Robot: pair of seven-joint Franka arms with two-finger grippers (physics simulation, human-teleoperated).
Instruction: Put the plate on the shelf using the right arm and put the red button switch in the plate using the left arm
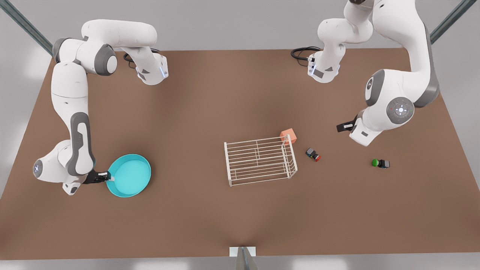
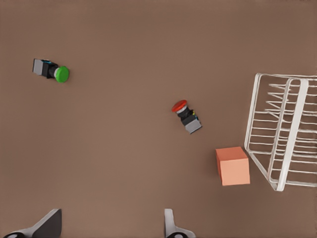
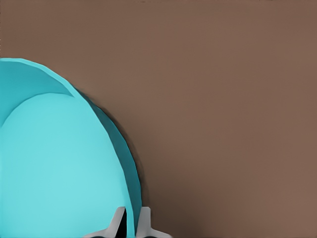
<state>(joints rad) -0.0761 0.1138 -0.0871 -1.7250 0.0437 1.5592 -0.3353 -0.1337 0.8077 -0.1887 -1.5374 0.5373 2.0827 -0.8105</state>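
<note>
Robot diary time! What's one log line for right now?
right gripper: shut on plate rim | left gripper: open, waiting above table | red button switch: beside shelf

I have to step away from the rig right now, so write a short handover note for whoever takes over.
Right gripper: at the front view's left, fingers shut on the rim of the plate, which is on the table.
Left gripper: open, hanging above the table at the front view's right, holding nothing.
Shelf: bare, mid-table.
Red button switch: lying on the table just beyond the shelf's end.
Done: plate gripped.
Left: put plate on shelf, then pick up the red switch and place it in the plate.
</note>
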